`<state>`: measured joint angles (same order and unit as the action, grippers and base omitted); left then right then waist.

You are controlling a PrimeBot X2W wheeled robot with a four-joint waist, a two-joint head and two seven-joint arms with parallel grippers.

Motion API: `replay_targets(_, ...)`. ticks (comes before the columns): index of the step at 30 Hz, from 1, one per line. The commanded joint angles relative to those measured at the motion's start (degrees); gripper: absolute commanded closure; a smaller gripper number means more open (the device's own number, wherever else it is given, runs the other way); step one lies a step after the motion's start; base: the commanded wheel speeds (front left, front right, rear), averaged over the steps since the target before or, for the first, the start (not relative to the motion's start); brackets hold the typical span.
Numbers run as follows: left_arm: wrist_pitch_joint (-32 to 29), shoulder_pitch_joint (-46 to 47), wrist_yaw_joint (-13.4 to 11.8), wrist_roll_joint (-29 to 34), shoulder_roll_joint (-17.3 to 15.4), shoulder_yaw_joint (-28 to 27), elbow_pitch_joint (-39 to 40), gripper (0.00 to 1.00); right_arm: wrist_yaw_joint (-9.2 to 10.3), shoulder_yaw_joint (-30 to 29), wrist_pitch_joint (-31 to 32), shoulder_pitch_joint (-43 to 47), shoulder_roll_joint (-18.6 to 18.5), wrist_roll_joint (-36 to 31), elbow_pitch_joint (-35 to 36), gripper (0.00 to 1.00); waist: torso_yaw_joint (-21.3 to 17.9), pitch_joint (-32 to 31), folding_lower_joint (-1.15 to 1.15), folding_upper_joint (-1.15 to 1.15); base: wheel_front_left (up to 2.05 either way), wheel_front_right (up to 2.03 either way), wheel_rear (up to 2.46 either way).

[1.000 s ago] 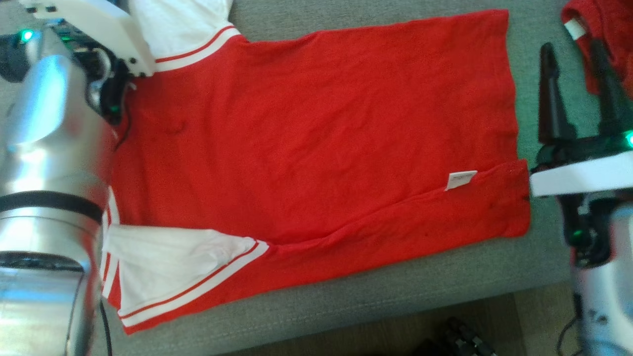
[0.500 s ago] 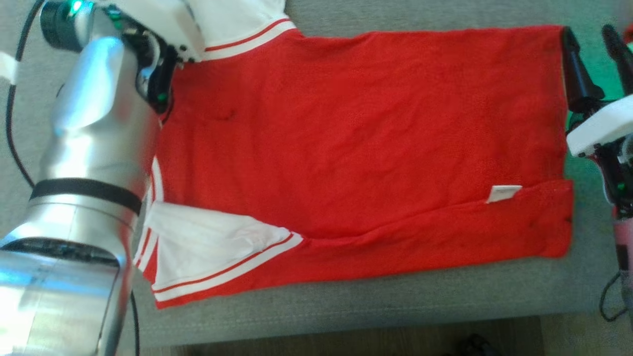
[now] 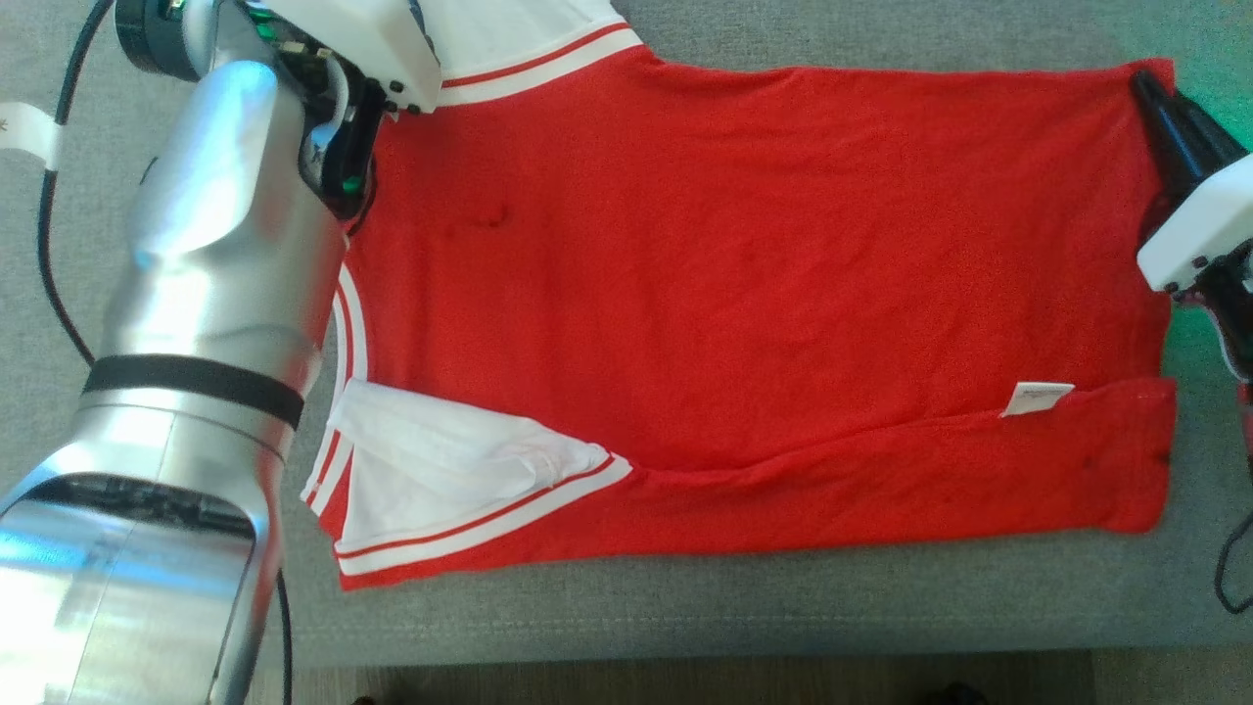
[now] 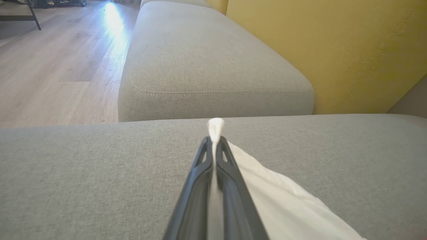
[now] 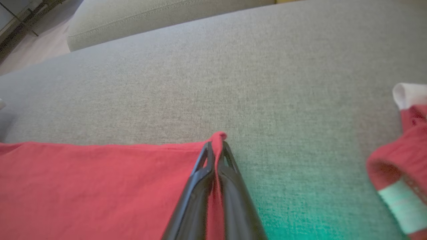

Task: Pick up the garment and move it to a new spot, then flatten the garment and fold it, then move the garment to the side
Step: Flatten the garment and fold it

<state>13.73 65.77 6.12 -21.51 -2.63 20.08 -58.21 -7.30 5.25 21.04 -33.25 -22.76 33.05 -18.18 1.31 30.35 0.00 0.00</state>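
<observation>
Now, in the head view the garment [image 3: 744, 294] lies flat on the grey cushion [image 3: 685, 617]. In the left wrist view the left gripper [image 4: 215, 141] is clamped on the white sleeve [image 4: 287, 200]. In the right wrist view the right gripper [image 5: 216, 148] pinches the red hem corner [image 5: 218, 136], so I think both should lift evenly.

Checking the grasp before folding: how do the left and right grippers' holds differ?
The left gripper pinches white sleeve cloth; the right gripper pinches a red hem corner. Left works the garment's sleeve end, right its hem end. Both are shut on the garment.
</observation>
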Motion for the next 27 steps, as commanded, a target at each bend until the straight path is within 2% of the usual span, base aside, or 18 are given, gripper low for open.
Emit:
replay_targets(1,0.54,0.97,0.11,-0.35,-2.06,-0.72,2.46,1.0,-0.19,0.22,-0.68,-0.01,-1.66,0.22,2.44,1.0,-0.03,-0.29,0.0,0.0,0.0,0.0,0.0)
replay_targets(10,1.07,-1.71,-0.7,-1.01,-3.63,-1.75,10.22,1.0,-0.19,-1.75,-3.63,1.27,-0.57,1.35,7.64,1.0,-0.33,-2.34,0.0,0.0,0.0,0.0,0.0)
replay_targets(14,1.16,-6.37,-1.1,-1.51,-4.31,-2.14,16.48,1.0,-0.19,-3.12,-3.56,3.84,1.52,5.72,9.38,1.0,-0.46,-3.72,0.0,0.0,0.0,0.0,0.0)
replay_targets(18,1.15,-14.45,-1.3,-3.18,-4.81,-2.75,25.74,1.0,-0.19,-4.93,-2.2,8.06,2.6,11.27,11.53,1.0,-0.29,-5.36,0.0,0.0,0.0,0.0,0.0)
replay_targets(21,0.4,-21.74,-2.43,-3.75,-6.33,-3.0,33.75,1.0,-0.19,-6.0,-1.29,11.56,2.7,13.9,13.09,1.0,-0.27,-6.51,0.0,0.0,0.0,0.0,0.0)
replay_targets(27,-3.64,-37.2,-6.39,-4.13,-8.81,-2.53,51.66,1.0,-0.19,-6.55,-1.54,17.24,1.0,12.57,16.57,1.0,0.03,-8.46,0.0,0.0,0.0,0.0,0.0)
